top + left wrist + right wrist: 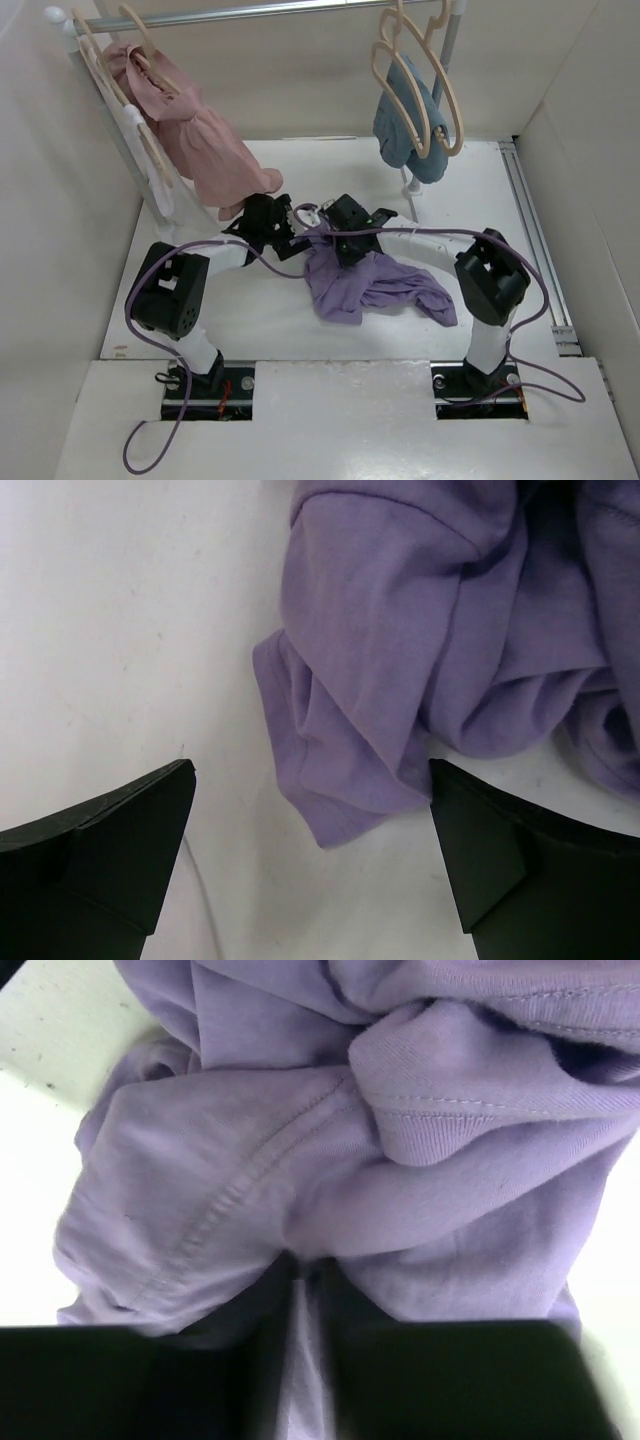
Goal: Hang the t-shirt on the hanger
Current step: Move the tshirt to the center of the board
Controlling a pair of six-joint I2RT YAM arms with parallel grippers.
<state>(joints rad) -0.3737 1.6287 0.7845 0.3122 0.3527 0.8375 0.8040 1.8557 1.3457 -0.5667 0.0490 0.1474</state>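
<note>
The lavender t-shirt (375,285) lies crumpled on the white table between the two arms. My right gripper (338,243) is at the shirt's far left end. In the right wrist view it (305,1268) is shut on a fold of the shirt (300,1130). My left gripper (287,240) hovers just left of the shirt. In the left wrist view it (311,772) is open and empty, with a loose corner of the shirt (400,650) lying between the fingertips. Pale-beige hangers (442,95) hang from the rail at the back right.
A clothes rail (250,12) runs along the back. A pink ruffled garment (200,135) hangs at its left end on more hangers. A blue-teal cloth (400,120) hangs at the right. The rack's post (413,192) stands behind the shirt. Walls close in on both sides.
</note>
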